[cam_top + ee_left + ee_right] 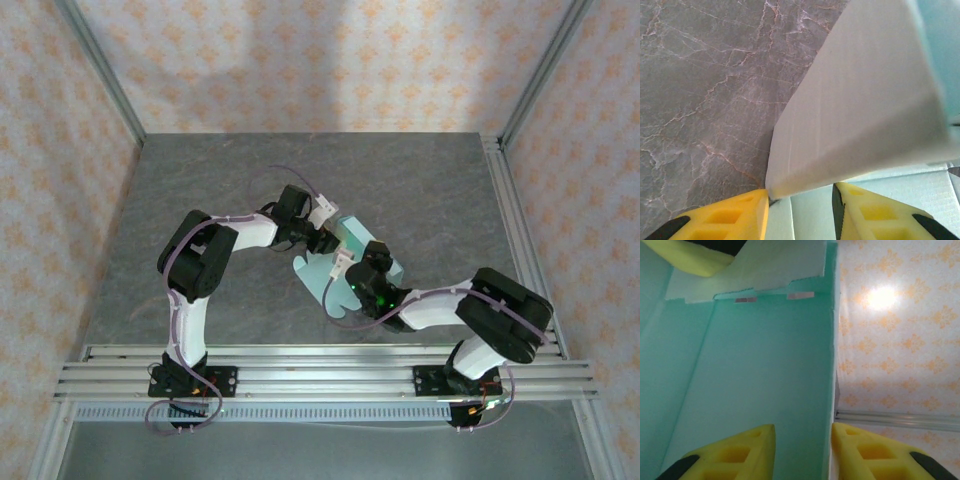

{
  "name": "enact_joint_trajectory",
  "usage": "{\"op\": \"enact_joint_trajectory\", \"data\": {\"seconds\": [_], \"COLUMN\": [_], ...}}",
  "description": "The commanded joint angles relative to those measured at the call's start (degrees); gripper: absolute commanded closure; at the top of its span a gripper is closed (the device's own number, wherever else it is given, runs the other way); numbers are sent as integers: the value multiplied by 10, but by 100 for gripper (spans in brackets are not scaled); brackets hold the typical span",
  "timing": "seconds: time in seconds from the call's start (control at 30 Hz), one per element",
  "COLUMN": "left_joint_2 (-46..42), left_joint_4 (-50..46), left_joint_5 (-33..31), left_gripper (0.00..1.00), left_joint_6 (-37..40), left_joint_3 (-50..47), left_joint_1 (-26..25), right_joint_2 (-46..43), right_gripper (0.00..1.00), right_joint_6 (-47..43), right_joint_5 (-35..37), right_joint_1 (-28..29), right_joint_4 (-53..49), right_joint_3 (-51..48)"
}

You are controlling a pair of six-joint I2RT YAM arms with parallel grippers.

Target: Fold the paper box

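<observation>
Paper box (318, 283), part-folded: left gripper (800, 210) jaws apart at raised flap (865, 100), right gripper (803, 450) jaws apart astride wall edge (832, 370); risk: the unheld card may spring flat.

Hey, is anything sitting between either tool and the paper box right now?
Nothing visible does. Both tools are right at the paper box: its raised flap has a corner at the left tool, and a panel edge runs up between the fingers of the right tool.

The left arm (200, 260) and right arm (500, 312) crowd the paper box (318, 276) mid-table; table (200, 180) around them lies open.
</observation>
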Motion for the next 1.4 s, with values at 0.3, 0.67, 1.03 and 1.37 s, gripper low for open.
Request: {"op": "enact_joint_trajectory", "data": {"seconds": [0.3,0.67,1.03,1.37], "left_joint_2": [2,9,13,13], "left_joint_4": [4,0,-3,-6], "left_joint_5": [-13,-12,-8,-5], "left_gripper": [60,60,60,60], "left_joint_6": [-13,-15,-13,-10], "left_joint_3": [16,23,26,28], "left_joint_1": [-5,-5,-5,-5], "right_joint_2": [-52,-107,-163,-117], "right_gripper": [60,57,37,34], "right_joint_6": [100,173,450,585], "right_joint_5": [-35,-75,-128,-327], "right_joint_1": [4,4,-53,-180], "right_joint_4": [-128,-208,-377,-569], "right_joint_3": [45,91,235,300]}}
